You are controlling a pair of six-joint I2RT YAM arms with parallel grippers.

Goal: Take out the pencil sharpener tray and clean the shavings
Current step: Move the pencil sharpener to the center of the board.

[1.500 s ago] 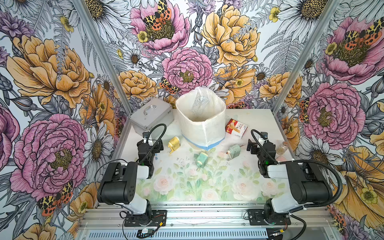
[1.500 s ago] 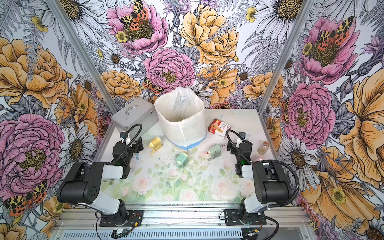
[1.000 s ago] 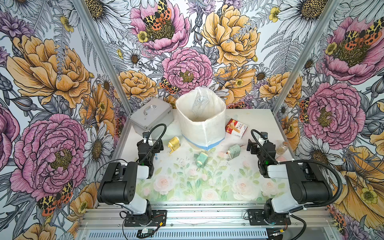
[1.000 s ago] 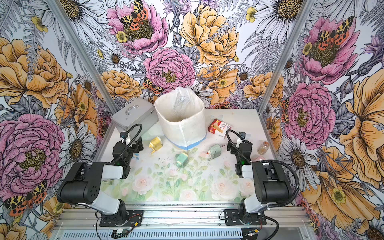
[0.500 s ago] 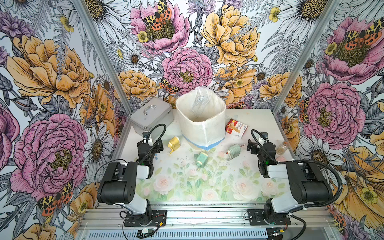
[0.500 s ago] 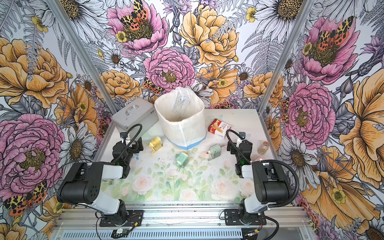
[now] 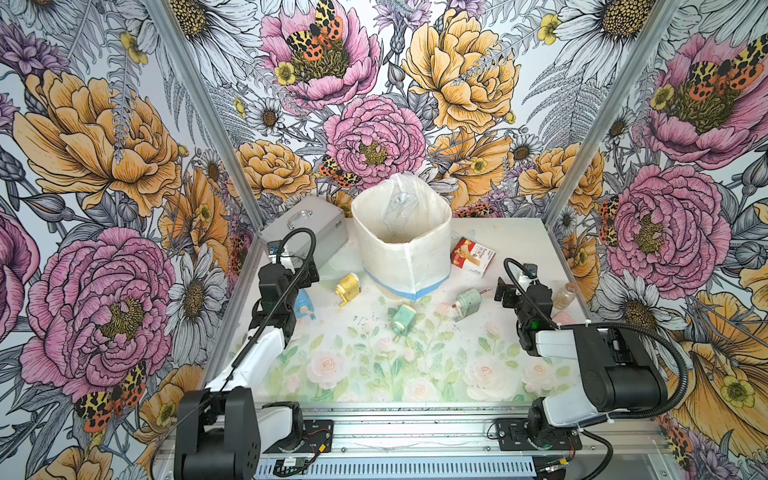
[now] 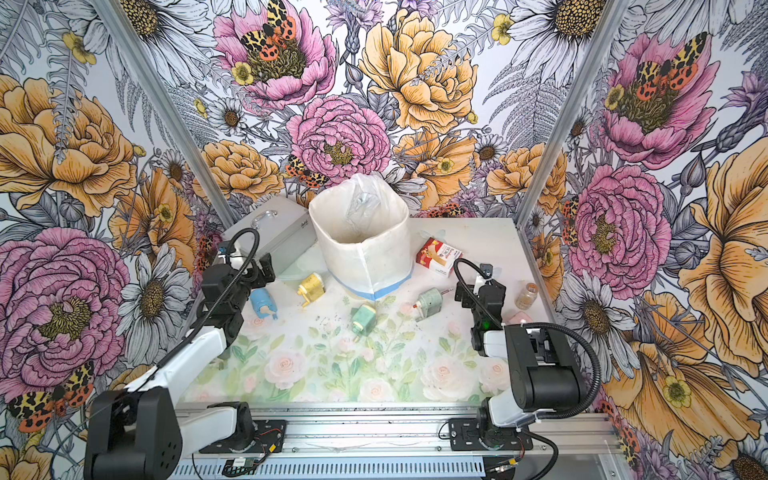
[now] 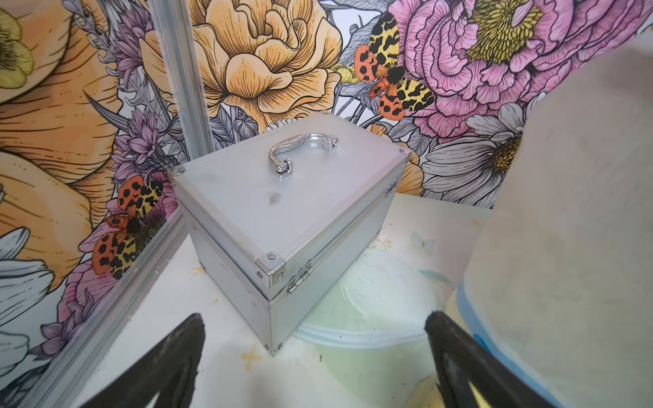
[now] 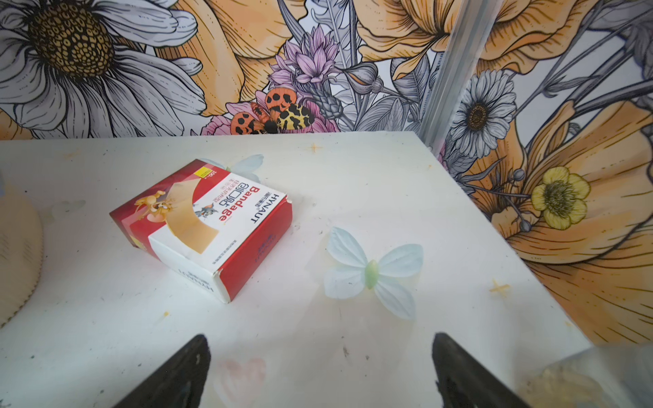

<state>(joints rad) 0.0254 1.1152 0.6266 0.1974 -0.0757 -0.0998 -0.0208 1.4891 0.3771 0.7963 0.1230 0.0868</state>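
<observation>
Shows left end effector [image 9: 314, 367] wide open, empty, at the left edge of the counter [image 7: 511, 237], facing a silver case [image 9: 282, 205]. Shows right end effector [image 10: 318, 371] equally spread, gripping nothing, near a bandage box [image 10: 205, 226]. Finds shavings [image 7: 363, 320] strewn mid-counter just left of the green pencil sharpener [image 7: 403, 318], on the near side of a white bin [image 7: 415, 262].

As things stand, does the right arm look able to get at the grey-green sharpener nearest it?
Probably yes. The right claw is open and empty, and the grey-green sharpener lies close beside it with nothing between them. The claw points past it, so it would need to turn.
</observation>
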